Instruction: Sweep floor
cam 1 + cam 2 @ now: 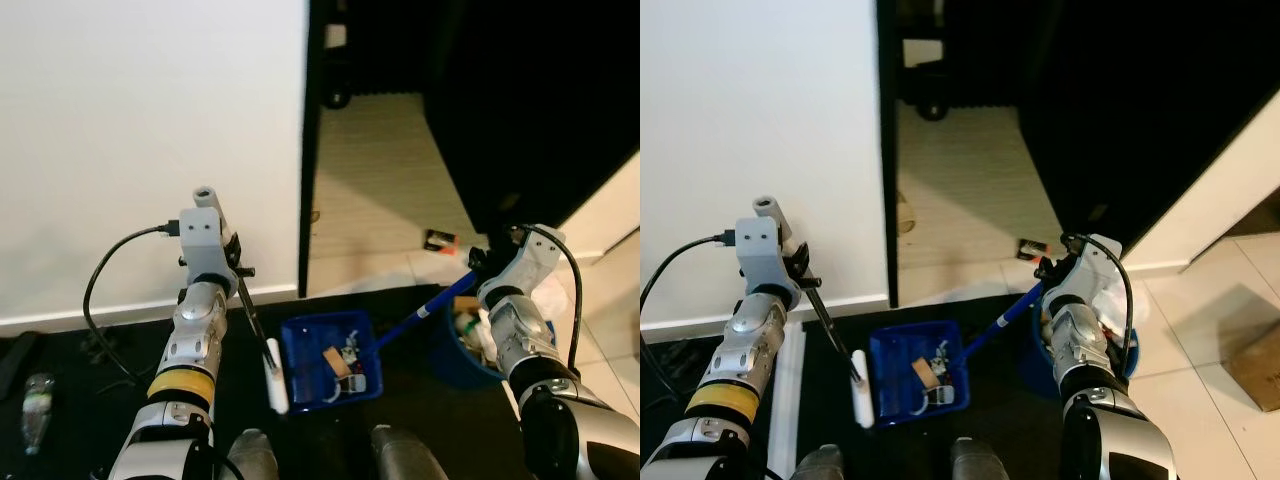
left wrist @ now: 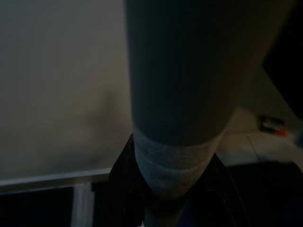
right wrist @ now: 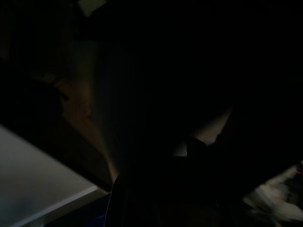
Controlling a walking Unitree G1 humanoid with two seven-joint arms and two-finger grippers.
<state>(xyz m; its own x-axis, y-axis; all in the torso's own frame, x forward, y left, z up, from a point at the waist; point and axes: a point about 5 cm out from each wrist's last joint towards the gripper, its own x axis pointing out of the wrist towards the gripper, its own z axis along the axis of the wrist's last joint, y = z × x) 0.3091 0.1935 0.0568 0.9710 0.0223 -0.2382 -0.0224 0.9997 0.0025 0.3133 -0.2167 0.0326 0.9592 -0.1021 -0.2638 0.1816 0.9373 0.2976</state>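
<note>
Left eye view: a blue plastic dustpan (image 1: 328,358) lies on the black floor mat (image 1: 420,330), holding scraps of litter (image 1: 345,365). Taking the dustpan as the landmark, the left gripper (image 1: 262,345) sits at its left edge, its black fingers closed on the handle of a brush whose white head lies along that side. The right gripper (image 1: 478,262) is up and to the right of the dustpan, gripping the upper end of the dustpan's long blue handle (image 1: 425,310), which slants down into the pan. Just right of the dustpan stands a blue round bin (image 1: 462,362) with rubbish inside. Beyond the dustpan a white wall panel (image 1: 150,140) meets a dark doorway, and a small dark packet (image 1: 440,240) lies on the pale tiled floor (image 1: 380,190). A clear plastic bottle (image 1: 34,405) lies far left of the dustpan.
</note>
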